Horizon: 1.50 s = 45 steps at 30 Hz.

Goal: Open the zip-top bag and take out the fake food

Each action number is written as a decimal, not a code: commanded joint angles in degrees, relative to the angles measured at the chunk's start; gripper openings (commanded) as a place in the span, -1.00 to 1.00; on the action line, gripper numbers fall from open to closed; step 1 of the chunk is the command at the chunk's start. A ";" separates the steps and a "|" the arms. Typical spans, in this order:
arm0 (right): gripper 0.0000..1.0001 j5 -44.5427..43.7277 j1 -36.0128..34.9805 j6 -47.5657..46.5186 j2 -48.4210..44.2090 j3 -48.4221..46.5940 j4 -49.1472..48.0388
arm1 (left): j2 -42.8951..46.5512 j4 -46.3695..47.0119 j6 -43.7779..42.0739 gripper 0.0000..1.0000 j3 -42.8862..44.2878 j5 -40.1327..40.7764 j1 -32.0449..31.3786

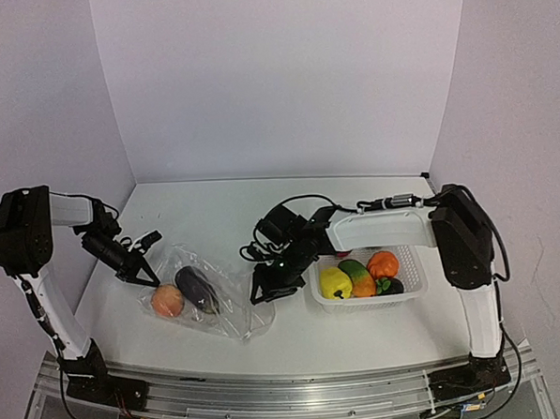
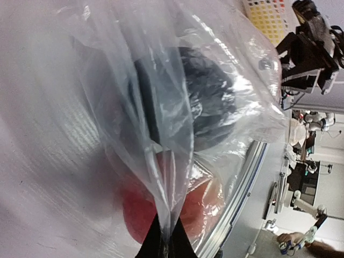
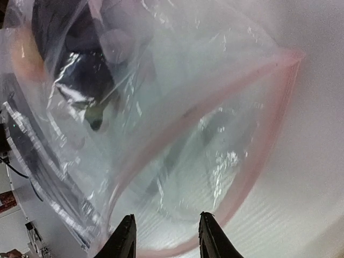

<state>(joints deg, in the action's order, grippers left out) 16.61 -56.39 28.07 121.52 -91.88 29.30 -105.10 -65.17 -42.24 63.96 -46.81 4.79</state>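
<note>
Film at the left corner of the zip-top bag (image 1: 219,305) is sitting pinched between the left jaws, which are clamping it with no gap showing. The bag is lying flat on the counter (image 1: 214,208) between the two arms. Its long axis is running left to right, and its pink zip strip (image 3: 258,161) is gaping at the right end.

The right jaws are hovering just at that mouth, standing partly apart. Whether any film is lying between them I cannot tell.

The fake food (image 1: 198,287) inside, a peach-pink piece (image 1: 167,301) and a dark purple piece (image 2: 209,102), is resting deep at the left end. From the right jaws it is lying ahead and off to the left, past the opening. The left jaws are nearer to it, but outside the plastic.

Loose crinkled film is sagging across the way in. Just beyond the right jaws, a white basket (image 1: 413,278) is holding yellow and orange pieces.
</note>
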 commanded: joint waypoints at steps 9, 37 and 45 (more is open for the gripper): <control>-0.29 4.52 -2.01 -2.31 10.43 -12.12 -11.15 | -1.38 5.12 3.80 -1.00 -1.95 -0.65 -4.20; 0.30 -21.33 -6.64 -8.85 10.67 -9.98 -16.96 | -2.30 6.58 7.14 -1.00 0.43 -3.44 -10.54; 0.30 -25.64 -8.10 -11.91 0.32 -5.49 -5.96 | -2.61 6.52 6.83 -1.00 0.98 -3.04 -10.02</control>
<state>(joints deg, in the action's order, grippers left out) -6.75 -63.41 18.37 128.81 -97.47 18.21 -107.22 -59.42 -35.66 63.66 -50.26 -5.55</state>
